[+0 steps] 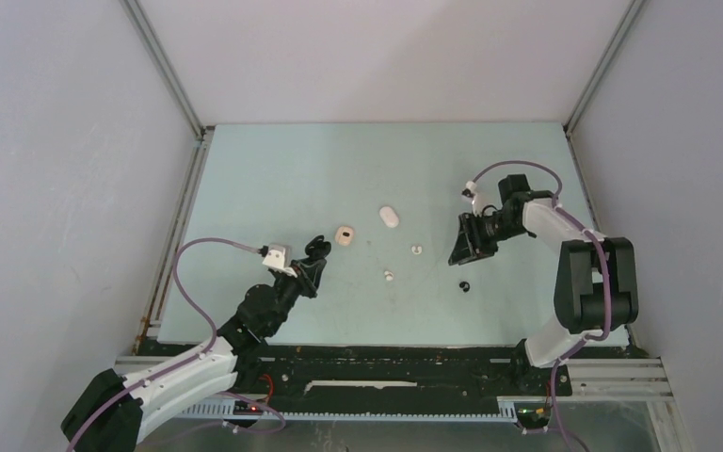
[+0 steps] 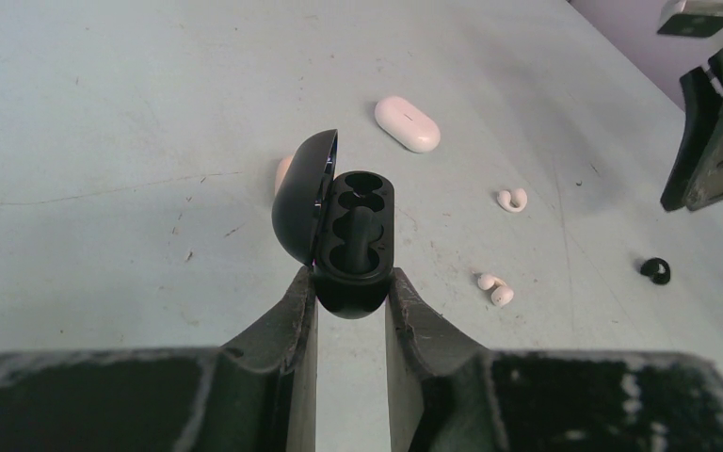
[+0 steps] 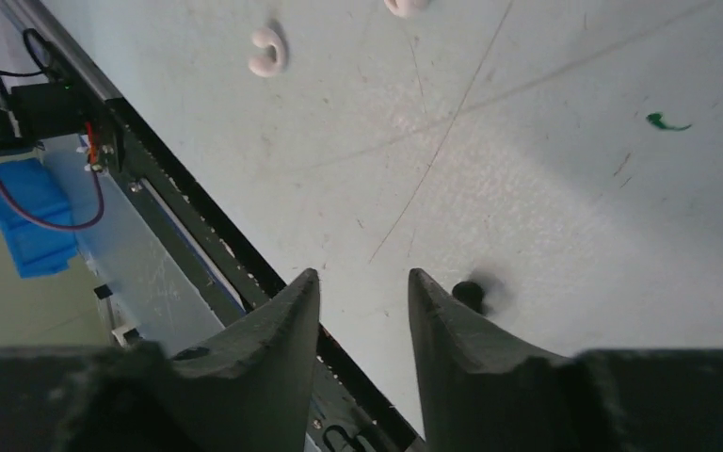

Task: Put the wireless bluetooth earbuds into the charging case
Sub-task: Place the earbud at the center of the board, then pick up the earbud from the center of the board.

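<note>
My left gripper (image 2: 351,282) is shut on a black charging case (image 2: 353,235), gripping its near end. Its lid (image 2: 303,193) stands open to the left and the sockets look empty. In the top view this gripper (image 1: 315,254) is left of centre. Two white earbuds (image 2: 511,199) (image 2: 495,288) lie to the case's right, and a black earbud (image 2: 656,270) lies further right. My right gripper (image 3: 364,278) is open and empty above the table, with the black earbud (image 3: 469,292) just beside its right finger. In the top view this gripper (image 1: 461,252) is above the black earbud (image 1: 465,285).
A closed white case (image 1: 389,217) lies mid-table. A beige case (image 1: 345,235) sits just beyond the black case, partly hidden behind its lid in the left wrist view (image 2: 282,174). The table's front rail (image 3: 198,254) lies well clear of the right gripper.
</note>
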{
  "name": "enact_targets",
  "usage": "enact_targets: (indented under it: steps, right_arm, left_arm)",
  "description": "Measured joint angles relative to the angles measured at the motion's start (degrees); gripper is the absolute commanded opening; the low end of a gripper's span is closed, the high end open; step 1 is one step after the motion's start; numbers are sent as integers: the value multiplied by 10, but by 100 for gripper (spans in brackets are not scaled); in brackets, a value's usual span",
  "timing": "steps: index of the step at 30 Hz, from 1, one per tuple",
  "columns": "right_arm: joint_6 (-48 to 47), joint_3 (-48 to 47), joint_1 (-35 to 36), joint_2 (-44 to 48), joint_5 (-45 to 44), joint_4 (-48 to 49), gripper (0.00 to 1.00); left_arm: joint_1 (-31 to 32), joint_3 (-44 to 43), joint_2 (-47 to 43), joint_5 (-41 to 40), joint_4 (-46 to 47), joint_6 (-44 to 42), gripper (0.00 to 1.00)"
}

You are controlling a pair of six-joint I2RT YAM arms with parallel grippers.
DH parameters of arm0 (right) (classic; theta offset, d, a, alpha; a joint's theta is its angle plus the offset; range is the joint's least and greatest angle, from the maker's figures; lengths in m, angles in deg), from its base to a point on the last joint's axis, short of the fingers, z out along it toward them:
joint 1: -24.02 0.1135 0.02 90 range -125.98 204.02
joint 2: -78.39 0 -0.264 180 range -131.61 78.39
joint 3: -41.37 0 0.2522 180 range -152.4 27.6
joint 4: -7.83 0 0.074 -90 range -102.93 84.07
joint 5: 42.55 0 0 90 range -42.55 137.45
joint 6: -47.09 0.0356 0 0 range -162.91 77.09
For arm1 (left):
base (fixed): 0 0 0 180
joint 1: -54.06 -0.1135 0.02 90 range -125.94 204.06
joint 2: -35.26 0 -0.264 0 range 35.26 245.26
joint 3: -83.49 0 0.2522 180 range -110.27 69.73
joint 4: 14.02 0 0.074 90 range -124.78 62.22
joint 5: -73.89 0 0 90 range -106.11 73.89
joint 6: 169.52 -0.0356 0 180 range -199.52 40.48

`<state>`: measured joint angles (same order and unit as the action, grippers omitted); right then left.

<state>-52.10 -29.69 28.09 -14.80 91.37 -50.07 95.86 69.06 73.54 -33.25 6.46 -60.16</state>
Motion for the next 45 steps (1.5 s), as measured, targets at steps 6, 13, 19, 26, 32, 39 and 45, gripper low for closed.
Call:
enact_targets:
  steps: [6, 13, 19, 26, 32, 39, 45]
  right_arm:
    - [-66, -52, -33, 19, 19, -33, 25]
    - [-148, -34, -3, 77, -68, -45, 26]
    - [-162, -3, 13, 78, -102, -46, 23]
    - [-172, 57, 103, 82, -129, -28, 19]
    - [-169, 70, 142, 83, -160, -19, 18]
    - [-167, 70, 147, 50, -168, -9, 17]
    - [-167, 70, 161, 34, -177, -5, 19]
  left_arm:
    - [0, 0, 1, 5, 2, -2, 0]
    - [0, 0, 3, 11, 4, -4, 0]
    - [0, 0, 6, 15, 4, -4, 0]
    - [0, 0, 7, 20, 5, -4, 0]
    - [0, 0, 8, 24, 5, -3, 0]
    - [0, 0, 8, 25, 5, -3, 0]
    - [0, 0, 8, 26, 5, -3, 0]
